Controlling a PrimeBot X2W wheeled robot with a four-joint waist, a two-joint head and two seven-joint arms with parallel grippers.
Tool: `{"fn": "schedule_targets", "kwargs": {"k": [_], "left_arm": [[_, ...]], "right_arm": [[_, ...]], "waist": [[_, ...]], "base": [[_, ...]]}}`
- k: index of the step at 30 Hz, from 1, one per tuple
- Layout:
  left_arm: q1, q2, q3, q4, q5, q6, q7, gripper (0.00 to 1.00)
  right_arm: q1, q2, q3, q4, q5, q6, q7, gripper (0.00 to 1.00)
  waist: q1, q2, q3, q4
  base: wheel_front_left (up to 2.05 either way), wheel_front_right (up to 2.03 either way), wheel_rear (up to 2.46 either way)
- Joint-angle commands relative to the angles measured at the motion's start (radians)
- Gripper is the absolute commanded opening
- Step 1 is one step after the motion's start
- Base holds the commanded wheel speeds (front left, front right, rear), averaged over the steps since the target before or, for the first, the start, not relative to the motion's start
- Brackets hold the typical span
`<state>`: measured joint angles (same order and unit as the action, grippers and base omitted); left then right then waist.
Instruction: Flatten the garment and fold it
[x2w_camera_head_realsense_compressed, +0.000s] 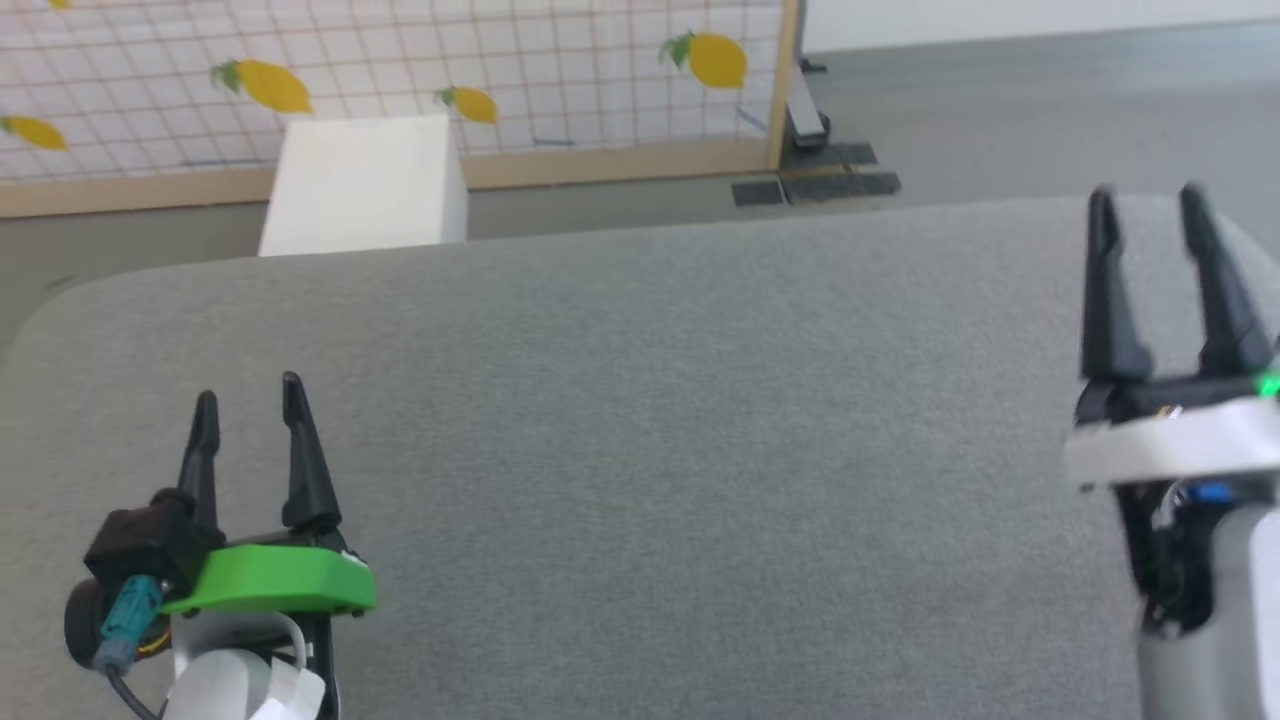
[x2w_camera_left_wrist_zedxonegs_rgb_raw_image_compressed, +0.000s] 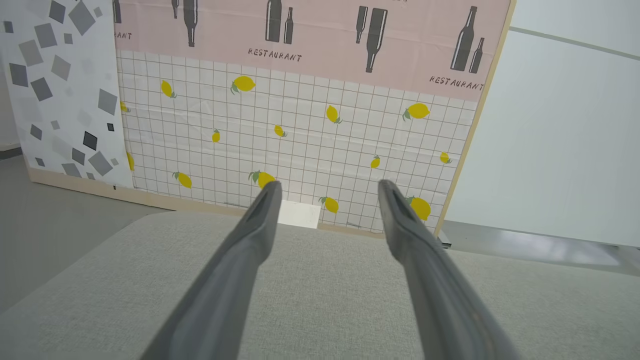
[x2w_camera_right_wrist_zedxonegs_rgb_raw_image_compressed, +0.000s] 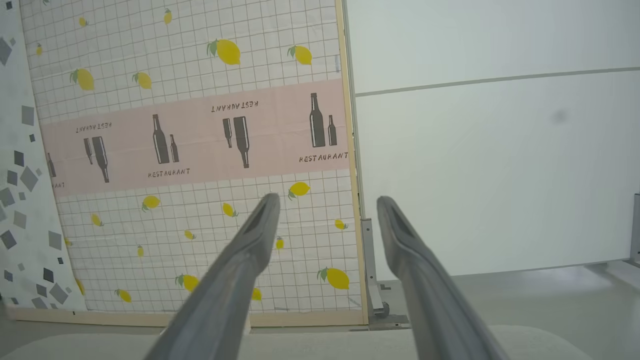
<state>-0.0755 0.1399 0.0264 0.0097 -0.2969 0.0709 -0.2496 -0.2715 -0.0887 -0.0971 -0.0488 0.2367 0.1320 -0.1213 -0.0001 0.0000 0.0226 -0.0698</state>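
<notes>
Over the grey cushion (x2w_camera_head_realsense_compressed: 640, 450), L gripper (x2w_camera_head_realsense_compressed: 248, 388) & R gripper (x2w_camera_head_realsense_compressed: 1145, 190) are hovering, fingers apart. Prob. going back to rest.

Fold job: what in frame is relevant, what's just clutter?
Relevant: left gripper, open; right gripper, open; grey padded worktop.
Clutter: white box beyond the worktop; lemon-print screen; metal foot at the screen's edge.

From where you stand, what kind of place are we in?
Probably a staged test room, not a real restaurant. The lemon-and-bottle "RESTAURANT" wall is a printed panel in a wooden frame with a metal bracket at its foot. It stands beside a plain white wall, and a grey fabric-covered table stands before it.
</notes>
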Motion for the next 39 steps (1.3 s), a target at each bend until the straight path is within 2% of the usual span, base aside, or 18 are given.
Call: {"fn": "schedule_targets", "kwargs": {"k": [1, 12, 24, 35, 36, 39], "left_arm": [[0.015, -0.006, -0.004, 0.006, -0.006, -0.005, -0.006, 1.00], [0.047, -0.012, -0.071, 0.079, 0.015, -0.024, 0.007, 1.00], [0.061, -0.006, -0.137, 0.186, 0.055, -0.028, 0.018, 1.00], [0.053, -0.005, -0.154, 0.210, 0.046, -0.036, 0.021, 1.00], [0.051, -0.010, -0.153, 0.208, 0.043, -0.031, 0.021, 0.00], [0.051, -0.011, -0.153, 0.208, 0.044, -0.031, 0.021, 0.00]], "right_arm": [[0.036, 0.011, 0.008, -0.002, -0.011, -0.001, -0.017, 1.00], [0.217, 0.038, 0.093, 0.122, -0.071, -0.001, -0.080, 1.00], [0.291, 0.038, 0.066, 0.186, -0.110, -0.001, -0.090, 1.00], [0.293, 0.038, 0.050, 0.195, -0.096, -0.001, -0.094, 1.00], [0.284, 0.038, 0.052, 0.194, -0.103, 0.000, -0.087, 0.00], [0.284, 0.038, 0.053, 0.193, -0.104, 0.000, -0.085, 0.00]], "waist": [[0.0001, 0.0000, -0.056, 0.057], [0.0001, 0.0000, -0.073, 0.078], [0.0001, 0.0000, -0.078, 0.071], [0.0001, 0.0000, -0.066, 0.068], [0.0001, 0.0000, -0.066, 0.068], [0.0001, 0.0000, -0.066, 0.068]], "base": [[0.00, 0.00, 0.00], [0.00, 0.00, 0.00], [0.00, 0.00, 0.00], [0.00, 0.00, 0.00], [0.00, 0.00, 0.00], [0.00, 0.00, 0.00]]}}
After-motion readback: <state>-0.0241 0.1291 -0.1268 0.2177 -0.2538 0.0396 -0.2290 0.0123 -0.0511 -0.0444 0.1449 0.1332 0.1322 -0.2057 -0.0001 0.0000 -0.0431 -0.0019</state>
